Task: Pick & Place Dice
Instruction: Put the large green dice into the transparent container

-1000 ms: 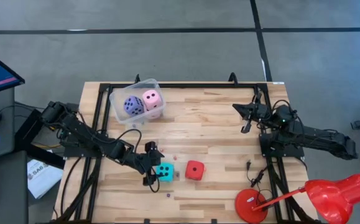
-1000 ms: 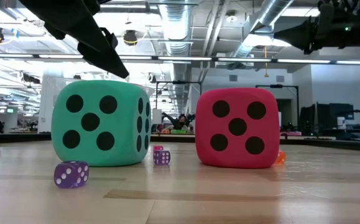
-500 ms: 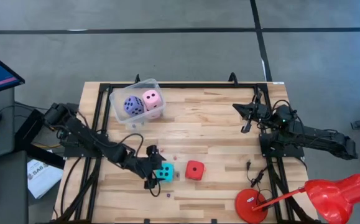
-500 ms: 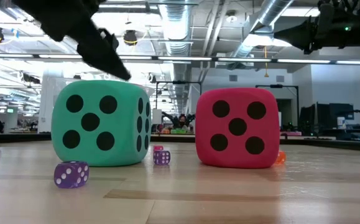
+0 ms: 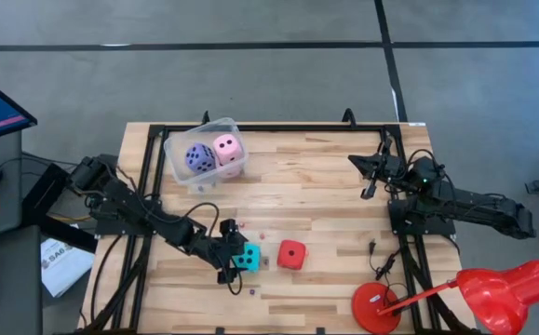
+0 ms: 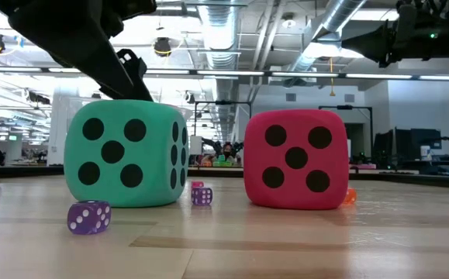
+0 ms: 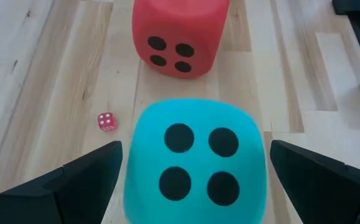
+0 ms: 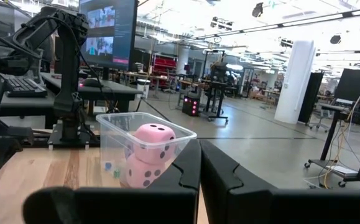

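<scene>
The left gripper (image 5: pixel 229 252) is low over the wooden table (image 5: pixel 325 186), its fingers (image 7: pixel 80 180) spread wide on either side of the cyan die (image 5: pixel 246 258); the die lies between them with a gap on each side, not yet grasped, four pips facing the wrist camera. The red die (image 5: pixel 291 254) sits near the cyan one, apart from it. A pale pink die (image 5: pixel 228 149) and the violet-blue die (image 5: pixel 199 158) lie inside the clear tub (image 5: pixel 178 149) at the table's far left corner. The right gripper (image 5: pixel 369 177) waits at the table's right edge, fingers pressed together, holding nothing. Tiny dice (image 6: pixel 89 217) lie scattered on the table.
</scene>
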`<state>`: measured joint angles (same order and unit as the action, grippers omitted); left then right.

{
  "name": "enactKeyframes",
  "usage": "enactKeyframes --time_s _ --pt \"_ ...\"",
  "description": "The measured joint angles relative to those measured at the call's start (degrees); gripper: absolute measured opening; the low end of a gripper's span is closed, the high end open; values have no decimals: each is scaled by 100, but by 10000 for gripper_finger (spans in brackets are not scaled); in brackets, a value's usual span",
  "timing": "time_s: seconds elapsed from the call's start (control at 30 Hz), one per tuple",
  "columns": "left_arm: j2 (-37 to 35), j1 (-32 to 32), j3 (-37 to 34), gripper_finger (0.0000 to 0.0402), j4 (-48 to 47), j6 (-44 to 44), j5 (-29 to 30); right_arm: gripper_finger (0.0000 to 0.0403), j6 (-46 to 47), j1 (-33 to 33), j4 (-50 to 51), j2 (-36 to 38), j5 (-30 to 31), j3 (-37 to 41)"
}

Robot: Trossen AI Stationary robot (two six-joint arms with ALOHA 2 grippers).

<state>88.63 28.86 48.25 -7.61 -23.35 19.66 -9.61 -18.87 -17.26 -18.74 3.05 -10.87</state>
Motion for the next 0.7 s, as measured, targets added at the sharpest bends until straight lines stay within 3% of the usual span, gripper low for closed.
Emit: enactKeyframes --time_s 0.43,0.7 --pt "635 4 -2 400 6 -146 -178 0 1 0 0 1 0 0" --pt "552 0 -4 400 3 -243 -230 0 15 0 0 0 0 0"
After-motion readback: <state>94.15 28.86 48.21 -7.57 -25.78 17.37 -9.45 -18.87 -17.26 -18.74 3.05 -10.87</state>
